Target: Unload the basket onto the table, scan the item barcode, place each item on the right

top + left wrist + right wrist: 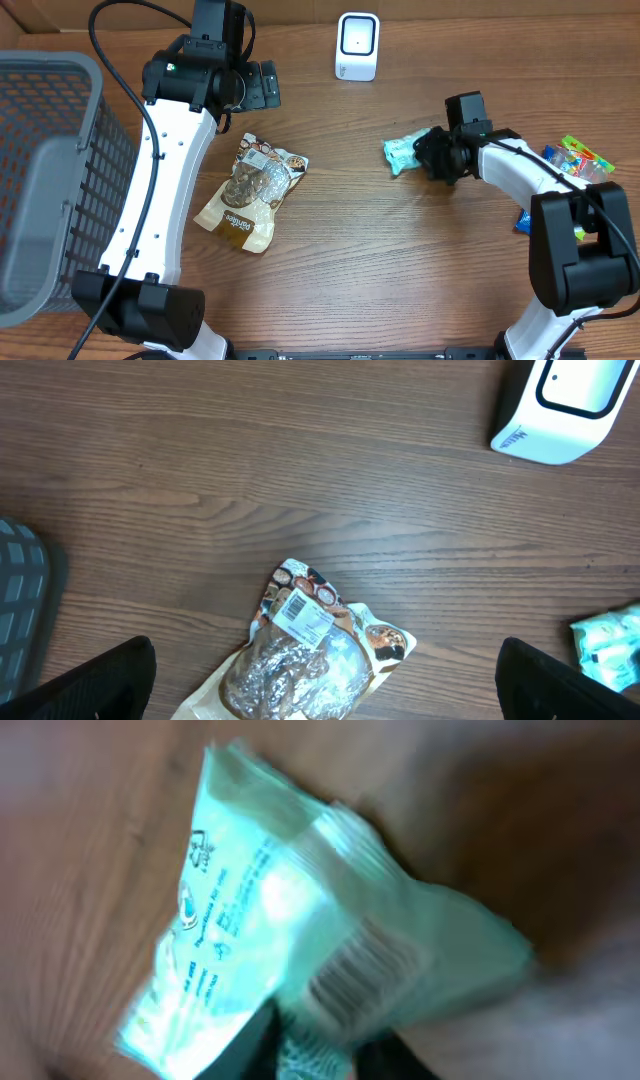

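A mint-green packet lies right of the table's middle. My right gripper is shut on its right end. In the right wrist view the packet fills the frame, blurred, with a barcode facing the camera and the right gripper pinching its lower edge. The white scanner stands at the back centre, also in the left wrist view as the scanner. My left gripper hangs open at the back left; the left gripper holds nothing, its fingers wide apart.
A brown snack pouch with a white label lies left of centre, seen below the left wrist as the pouch. A grey mesh basket stands at the left edge. Colourful packets lie at the far right.
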Robot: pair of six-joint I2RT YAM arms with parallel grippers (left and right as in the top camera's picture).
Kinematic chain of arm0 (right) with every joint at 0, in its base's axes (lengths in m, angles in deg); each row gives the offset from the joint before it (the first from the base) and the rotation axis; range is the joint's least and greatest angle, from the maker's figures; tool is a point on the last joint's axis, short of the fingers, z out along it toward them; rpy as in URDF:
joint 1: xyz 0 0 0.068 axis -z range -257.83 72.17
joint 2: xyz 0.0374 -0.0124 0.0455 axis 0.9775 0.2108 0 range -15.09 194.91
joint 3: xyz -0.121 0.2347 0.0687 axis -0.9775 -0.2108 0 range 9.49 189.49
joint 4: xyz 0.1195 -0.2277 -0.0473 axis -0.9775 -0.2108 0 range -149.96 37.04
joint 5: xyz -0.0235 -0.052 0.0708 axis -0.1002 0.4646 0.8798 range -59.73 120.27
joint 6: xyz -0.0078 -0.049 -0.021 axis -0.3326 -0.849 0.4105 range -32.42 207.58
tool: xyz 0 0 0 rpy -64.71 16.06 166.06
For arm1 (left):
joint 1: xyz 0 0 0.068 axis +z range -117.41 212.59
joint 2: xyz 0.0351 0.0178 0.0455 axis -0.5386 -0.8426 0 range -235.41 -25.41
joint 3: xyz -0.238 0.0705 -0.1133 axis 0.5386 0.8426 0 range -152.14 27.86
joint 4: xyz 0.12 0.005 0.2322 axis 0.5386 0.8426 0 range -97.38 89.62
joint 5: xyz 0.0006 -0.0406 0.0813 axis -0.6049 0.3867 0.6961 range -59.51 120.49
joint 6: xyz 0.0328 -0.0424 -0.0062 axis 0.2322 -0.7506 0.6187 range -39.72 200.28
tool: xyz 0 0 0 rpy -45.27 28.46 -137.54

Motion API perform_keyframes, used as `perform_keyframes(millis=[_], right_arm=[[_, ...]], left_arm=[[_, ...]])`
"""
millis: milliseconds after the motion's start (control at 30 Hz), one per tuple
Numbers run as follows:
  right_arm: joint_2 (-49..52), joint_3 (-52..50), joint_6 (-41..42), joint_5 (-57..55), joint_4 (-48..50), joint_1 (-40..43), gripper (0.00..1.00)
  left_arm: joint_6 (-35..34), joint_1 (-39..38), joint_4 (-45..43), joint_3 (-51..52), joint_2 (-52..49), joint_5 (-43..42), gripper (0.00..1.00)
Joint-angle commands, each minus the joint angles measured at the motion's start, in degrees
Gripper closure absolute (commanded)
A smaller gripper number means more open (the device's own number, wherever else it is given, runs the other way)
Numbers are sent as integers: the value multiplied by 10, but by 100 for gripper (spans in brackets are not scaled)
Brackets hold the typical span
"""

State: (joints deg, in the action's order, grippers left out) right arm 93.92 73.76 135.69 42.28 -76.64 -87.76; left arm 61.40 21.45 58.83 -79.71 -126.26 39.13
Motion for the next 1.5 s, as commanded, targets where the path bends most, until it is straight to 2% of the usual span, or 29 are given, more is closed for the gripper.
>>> perform_keyframes(millis=[0,100,233,333,400,567,633,800,967,1200,1333,1433,1467], right_arm=[[3,-5,-85,-42,9,3,82],[-2,19,-139,-28,-3,3,96],[-18,68,-206,-41,-55,2,96],[-22,129,-239,-110,-141,-7,96],[-22,172,-246,-182,-203,-22,96],[-21,233,-243,-445,-317,-99,96],[-20,232,-243,-520,-337,-137,96],[29,232,-244,-621,-374,-203,96],[115,232,-246,-812,-395,-233,96],[199,232,-272,-840,-376,-246,96],[204,232,-272,-832,-373,-277,96],[205,232,-283,-776,-357,-316,96],[204,232,-310,-710,-341,-334,95]], left_arm=[[13,2,0,-9,9,3,0],[13,2,0,-9,9,3,0],[13,2,0,-9,9,3,0],[13,2,0,-9,9,3,0],[13,2,0,-9,9,3,0],[13,2,0,-9,9,3,0],[13,2,0,-9,9,3,0],[13,2,0,-9,9,3,1],[13,2,0,-9,9,3,0],[13,2,0,-9,9,3,0],[13,2,0,-9,9,3,0],[13,2,0,-9,9,3,0],[13,2,0,-9,9,3,0]])
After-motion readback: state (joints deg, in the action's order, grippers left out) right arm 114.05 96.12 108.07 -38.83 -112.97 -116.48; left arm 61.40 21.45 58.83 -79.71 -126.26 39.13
